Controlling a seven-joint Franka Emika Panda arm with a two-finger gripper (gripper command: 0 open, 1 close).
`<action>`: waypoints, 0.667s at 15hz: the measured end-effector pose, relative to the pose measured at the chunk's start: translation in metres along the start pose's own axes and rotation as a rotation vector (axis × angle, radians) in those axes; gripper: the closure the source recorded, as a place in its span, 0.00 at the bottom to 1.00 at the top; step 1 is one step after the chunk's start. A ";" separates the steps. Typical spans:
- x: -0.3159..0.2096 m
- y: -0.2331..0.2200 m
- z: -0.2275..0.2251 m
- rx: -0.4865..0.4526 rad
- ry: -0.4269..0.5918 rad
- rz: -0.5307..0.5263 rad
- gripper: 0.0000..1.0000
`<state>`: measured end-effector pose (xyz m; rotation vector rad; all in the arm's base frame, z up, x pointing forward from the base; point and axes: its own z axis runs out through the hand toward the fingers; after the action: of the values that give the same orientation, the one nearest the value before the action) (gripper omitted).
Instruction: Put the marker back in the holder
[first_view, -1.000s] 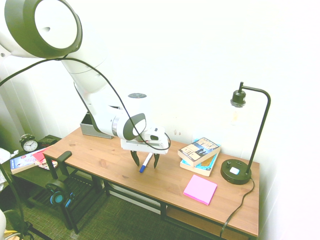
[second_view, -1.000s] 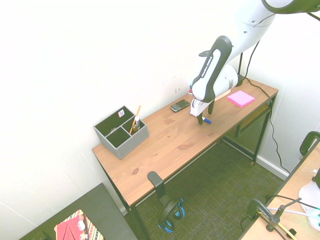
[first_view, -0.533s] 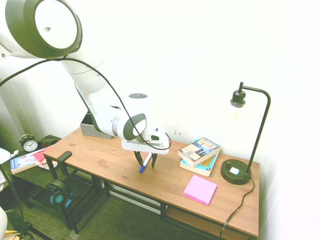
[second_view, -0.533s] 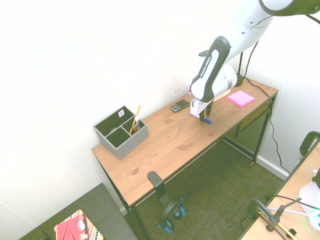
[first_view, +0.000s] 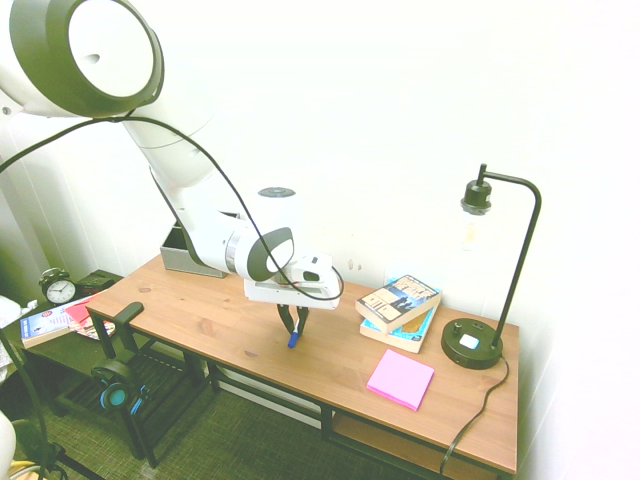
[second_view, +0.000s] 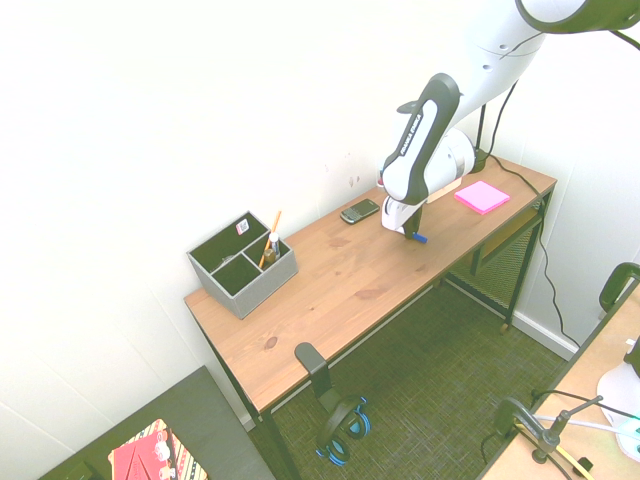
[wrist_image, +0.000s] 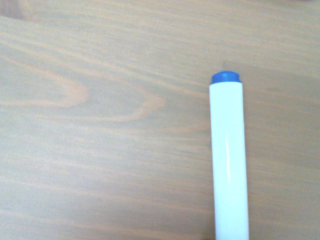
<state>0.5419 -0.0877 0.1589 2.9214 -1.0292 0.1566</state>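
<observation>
Marker (first_view: 293, 338) pinched between the tool's (first_view: 293, 326) closed fingers; desk (first_view: 220, 320) beneath.

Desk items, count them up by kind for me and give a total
Markers: 1
Holders: 1
Phones: 1
Books: 2
Sticky note pads: 1
Lamps: 1
Total: 7

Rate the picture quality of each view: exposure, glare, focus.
First exterior view: overexposed, the wall bleached to plain white, the lamp bulb nearly lost in it. Second exterior view: also bright, but the holder and desk stay readable. Wrist view: close and soft; the marker carries a thin glare streak along its barrel, wood grain slightly blurred.
</observation>
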 end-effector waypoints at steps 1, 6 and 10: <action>-0.001 0.000 -0.001 0.008 -0.014 0.028 1.00; -0.042 -0.053 -0.101 0.089 -0.274 0.097 1.00; -0.107 -0.155 -0.202 0.109 -0.520 0.168 1.00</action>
<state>0.5399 0.1142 0.3474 3.0408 -1.3615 -0.5914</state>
